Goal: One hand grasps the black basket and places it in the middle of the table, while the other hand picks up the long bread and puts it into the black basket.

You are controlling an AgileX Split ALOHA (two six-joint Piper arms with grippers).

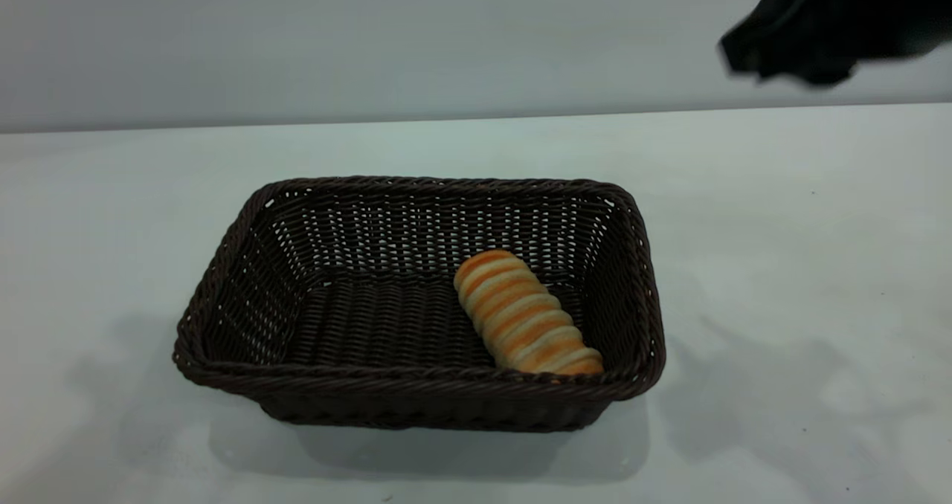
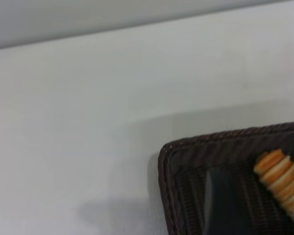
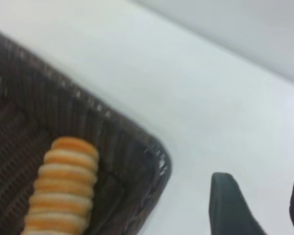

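Ridged orange-and-cream long bread (image 1: 525,311) inside black basket (image 1: 416,385), right end effector (image 3: 257,208) spread.

Right pincer (image 1: 773,62) raised high at the far right — fingers (image 3: 230,205) parted, holding nothing, left arm unseen

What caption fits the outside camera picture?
Long bread lies inside the black basket on the table; right gripper above.
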